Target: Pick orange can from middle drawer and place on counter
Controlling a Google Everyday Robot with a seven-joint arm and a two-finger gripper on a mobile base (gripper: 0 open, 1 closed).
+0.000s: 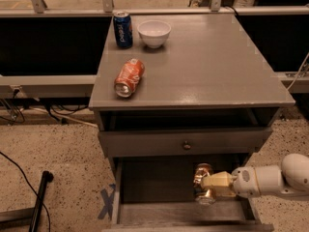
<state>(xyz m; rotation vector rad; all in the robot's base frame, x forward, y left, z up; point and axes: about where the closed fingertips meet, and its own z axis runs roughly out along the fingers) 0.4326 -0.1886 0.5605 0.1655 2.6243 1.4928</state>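
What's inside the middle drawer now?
The orange can, held by the claw reaching in from the right; otherwise bare drawer floor. Floor beneath can and arm is hidden.

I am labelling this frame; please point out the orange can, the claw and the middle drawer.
orange can [203,170]: camera view, upper end, above the claw.
claw [206,182]: camera view, between its fingertips, gripping the can inside the drawer.
middle drawer [154,187]: camera view, bare floor.

Floor [58,144]: beige speckled terrazzo.
Cabinet [145,143]: grey wood, knobbed drawer front.
Back rail [63,12]: metal, with slanted uprights.
Dark panel [48,45]: beneath the rail, left.
Ledge [43,85]: pale, left.
Tape cross [107,203]: blue, on the floor.
Cables [12,159]: black, left.
Gripper [208,183]: lower right, low before the cabinet.
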